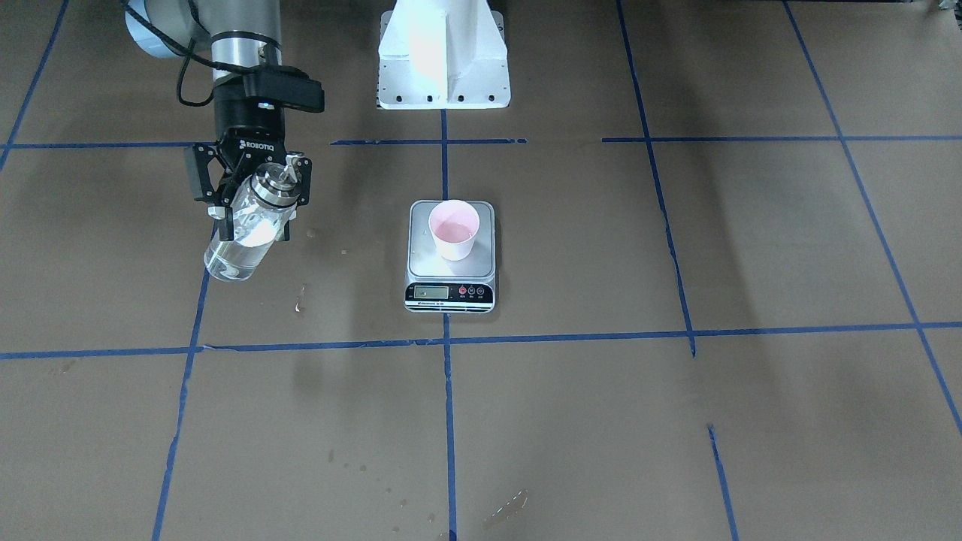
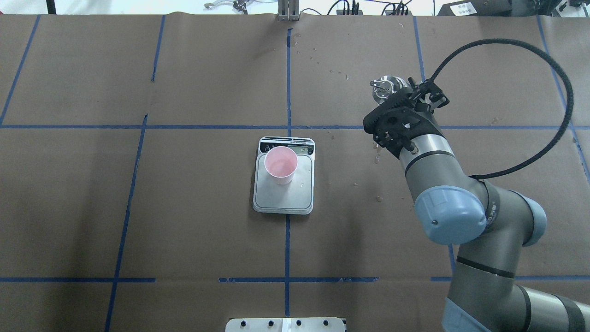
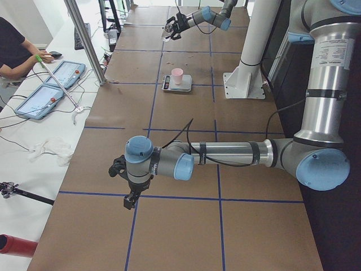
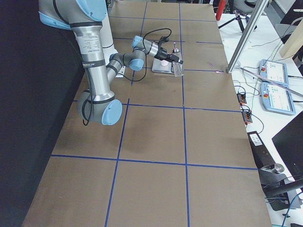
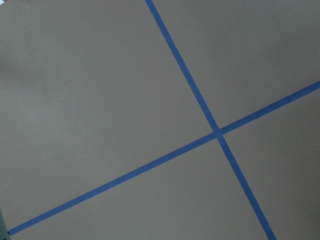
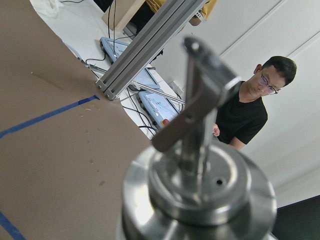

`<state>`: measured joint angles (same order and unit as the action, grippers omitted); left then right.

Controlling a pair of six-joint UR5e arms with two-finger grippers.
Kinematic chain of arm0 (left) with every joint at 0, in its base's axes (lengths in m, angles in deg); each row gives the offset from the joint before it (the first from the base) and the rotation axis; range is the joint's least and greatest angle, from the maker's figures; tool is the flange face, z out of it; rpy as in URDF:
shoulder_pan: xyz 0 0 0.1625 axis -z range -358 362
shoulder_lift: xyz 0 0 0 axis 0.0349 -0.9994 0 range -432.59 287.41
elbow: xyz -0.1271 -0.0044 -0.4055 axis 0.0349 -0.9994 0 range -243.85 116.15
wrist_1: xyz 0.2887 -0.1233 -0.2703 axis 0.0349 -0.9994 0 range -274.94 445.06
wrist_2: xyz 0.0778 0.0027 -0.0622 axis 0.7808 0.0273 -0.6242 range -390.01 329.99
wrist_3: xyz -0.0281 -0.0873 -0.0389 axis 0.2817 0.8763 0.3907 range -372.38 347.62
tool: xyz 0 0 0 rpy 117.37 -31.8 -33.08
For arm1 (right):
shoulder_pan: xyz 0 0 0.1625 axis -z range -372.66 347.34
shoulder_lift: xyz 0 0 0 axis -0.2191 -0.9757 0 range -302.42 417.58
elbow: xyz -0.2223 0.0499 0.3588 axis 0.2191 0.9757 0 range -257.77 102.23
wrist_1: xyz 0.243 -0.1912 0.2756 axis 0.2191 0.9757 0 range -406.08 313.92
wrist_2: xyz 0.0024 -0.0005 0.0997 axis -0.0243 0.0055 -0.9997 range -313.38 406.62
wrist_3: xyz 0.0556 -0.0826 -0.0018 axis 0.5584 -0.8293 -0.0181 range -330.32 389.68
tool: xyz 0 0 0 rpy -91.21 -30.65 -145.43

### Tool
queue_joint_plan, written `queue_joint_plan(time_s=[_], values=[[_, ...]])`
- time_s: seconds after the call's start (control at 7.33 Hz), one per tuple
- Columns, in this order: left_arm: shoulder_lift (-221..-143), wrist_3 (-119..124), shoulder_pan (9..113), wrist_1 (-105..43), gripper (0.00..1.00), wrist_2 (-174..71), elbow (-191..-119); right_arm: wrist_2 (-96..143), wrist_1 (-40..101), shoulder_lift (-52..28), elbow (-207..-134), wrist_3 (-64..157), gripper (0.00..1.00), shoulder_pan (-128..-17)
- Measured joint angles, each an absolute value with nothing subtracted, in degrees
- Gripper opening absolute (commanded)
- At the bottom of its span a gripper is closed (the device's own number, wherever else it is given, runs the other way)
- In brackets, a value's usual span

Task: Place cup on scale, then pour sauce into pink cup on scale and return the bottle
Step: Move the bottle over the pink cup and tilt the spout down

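The pale pink cup (image 1: 454, 229) stands upright on the small scale (image 1: 430, 261), towards its display end. Both also show in the overhead view, the cup (image 2: 280, 165) on the scale (image 2: 286, 199). My right gripper (image 1: 252, 199) is shut on the clear glass bottle (image 1: 239, 239) just below its metal cap (image 2: 384, 87). It holds the bottle beside the scale, well apart from the cup. The right wrist view is filled by the cap and spout (image 6: 200, 185). My left gripper (image 3: 131, 197) shows only in the exterior left view, far from the scale; I cannot tell whether it is open or shut.
The white robot pedestal (image 1: 442, 56) stands behind the scale. Wet spots (image 1: 301, 300) lie on the brown paper near the bottle and near the front edge (image 1: 511, 507). An operator (image 3: 14, 51) sits by tablets (image 3: 51, 90) beyond an aluminium post (image 3: 84, 39).
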<state>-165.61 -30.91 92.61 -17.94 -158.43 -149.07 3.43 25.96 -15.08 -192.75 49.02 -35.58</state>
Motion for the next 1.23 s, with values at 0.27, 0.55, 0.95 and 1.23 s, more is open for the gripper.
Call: queue_joint_plan(time_s=[0.27, 0.55, 0.95, 1.23], values=[[-166.01, -29.41, 92.52, -17.59, 1.00, -158.42, -149.00, 5.87, 32.70, -10.77, -190.44, 45.48, 0.00, -33.68], [-166.09, -28.52, 92.49, -17.59, 1.00, -158.42, -148.92, 6.18, 35.19, -7.18, -187.48, 35.54, 0.00, -33.10], [-166.25, -28.46, 92.46, -17.72, 1.00, -158.32, -148.90, 6.12, 39.55, -4.17, -184.23, 26.61, 0.00, -32.69], [-166.72, -28.47, 92.52, -17.74, 1.00, -158.04, -148.92, 7.20, 41.65, -2.34, -181.47, 25.98, 0.00, -32.16]])
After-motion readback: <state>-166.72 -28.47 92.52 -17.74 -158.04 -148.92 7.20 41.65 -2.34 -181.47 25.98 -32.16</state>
